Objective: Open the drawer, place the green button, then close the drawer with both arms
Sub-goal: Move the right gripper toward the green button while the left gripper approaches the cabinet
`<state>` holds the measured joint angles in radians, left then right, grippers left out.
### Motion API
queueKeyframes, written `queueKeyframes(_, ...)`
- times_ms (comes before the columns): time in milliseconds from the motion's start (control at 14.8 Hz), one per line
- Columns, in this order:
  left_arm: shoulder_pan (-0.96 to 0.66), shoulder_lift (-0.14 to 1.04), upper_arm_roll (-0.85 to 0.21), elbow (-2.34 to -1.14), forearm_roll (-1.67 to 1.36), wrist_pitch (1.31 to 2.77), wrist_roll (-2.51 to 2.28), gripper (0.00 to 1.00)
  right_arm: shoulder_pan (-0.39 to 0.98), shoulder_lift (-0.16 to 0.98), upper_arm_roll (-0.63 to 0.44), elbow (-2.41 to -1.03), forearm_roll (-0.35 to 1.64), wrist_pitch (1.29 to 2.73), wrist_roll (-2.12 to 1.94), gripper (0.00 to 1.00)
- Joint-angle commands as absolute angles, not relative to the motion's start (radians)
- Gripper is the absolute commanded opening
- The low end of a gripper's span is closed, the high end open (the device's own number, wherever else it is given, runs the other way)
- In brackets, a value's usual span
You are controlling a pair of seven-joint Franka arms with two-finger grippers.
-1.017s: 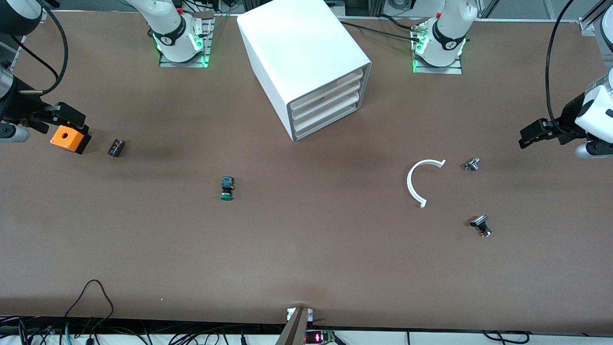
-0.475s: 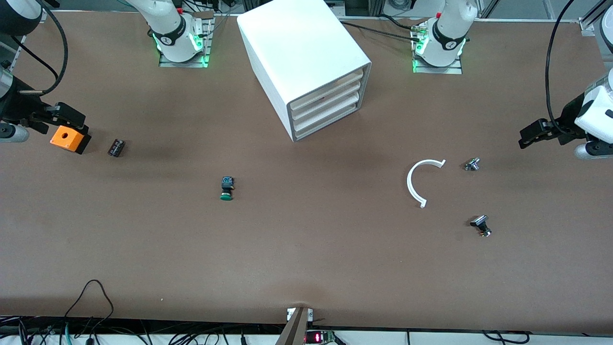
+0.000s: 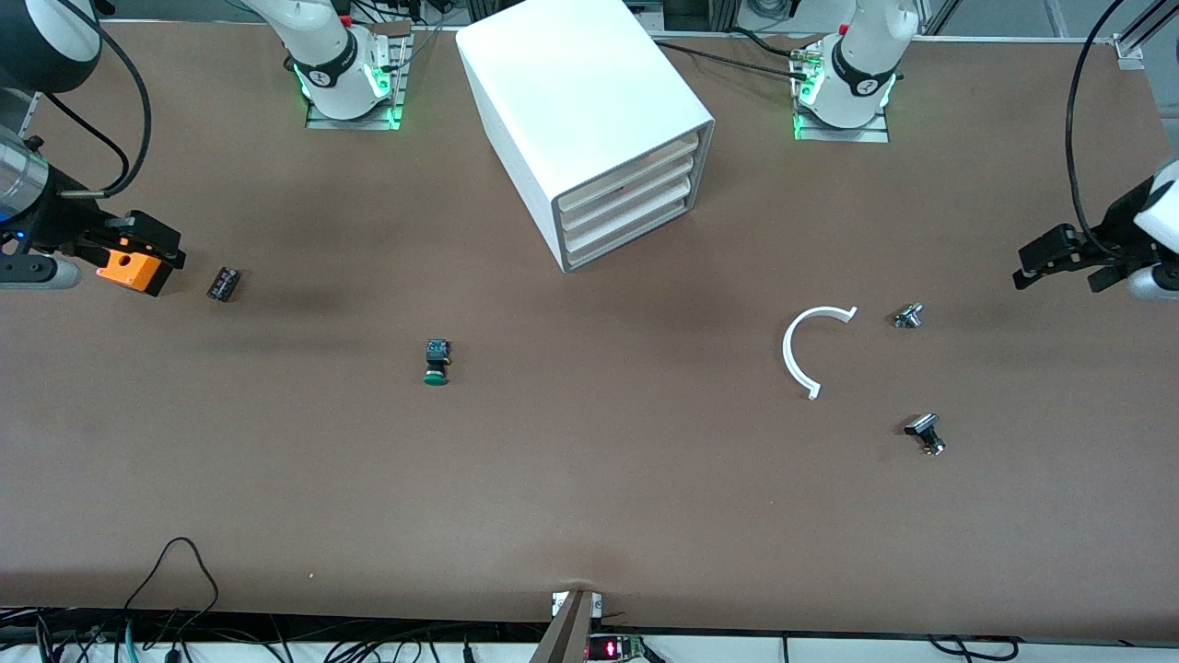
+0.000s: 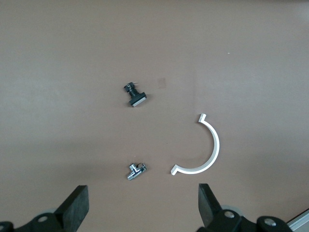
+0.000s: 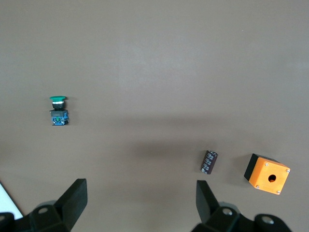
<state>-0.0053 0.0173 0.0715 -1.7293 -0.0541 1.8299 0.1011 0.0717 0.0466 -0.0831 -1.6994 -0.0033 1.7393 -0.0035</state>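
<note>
The white cabinet (image 3: 589, 120) stands between the two arm bases, all four drawers shut. The drawer (image 3: 631, 241) is its lowest one. The green-capped button (image 3: 436, 362) lies on its side on the brown table, nearer the front camera than the cabinet; it also shows in the right wrist view (image 5: 58, 110). My right gripper (image 3: 152, 241) hangs open and empty over the orange box (image 3: 129, 269) at the right arm's end; its own view shows it open (image 5: 140, 198). My left gripper (image 3: 1045, 256) hangs open and empty at the left arm's end (image 4: 142, 205).
A small black component (image 3: 223, 283) lies beside the orange box. Toward the left arm's end lie a white arc piece (image 3: 799, 348), a tiny silver button (image 3: 908, 316) and a black-capped metal-stemmed button (image 3: 925, 433). Cables run along the table's near edge.
My right gripper has shifted slightly toward the table's middle, over the orange box. My left gripper has shifted slightly toward its end of the table. The objects have not moved.
</note>
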Motion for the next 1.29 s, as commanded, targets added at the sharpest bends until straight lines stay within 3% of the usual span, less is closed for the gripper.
queueKeyframes(0, 0.002, 0.024, 0.058, -1.7, -0.034, 1.806, 0.118, 1.0, 0.075, 0.067, -0.083, -1.686, 0.003, 1.74, -0.011, 1.0)
queueKeyframes(814, 0.0, 0.035, 0.06, -1.681, -0.024, 1.793, 0.126, 1.0, 0.118, 0.19, -0.077, -1.686, 0.026, 1.83, -0.021, 1.0)
queueKeyframes(1220, 0.005, 0.116, 0.021, -1.704, -0.028, 1.778, 0.129, 1.0, 0.178, 0.284, -0.071, -1.686, 0.026, 1.942, -0.021, 1.0)
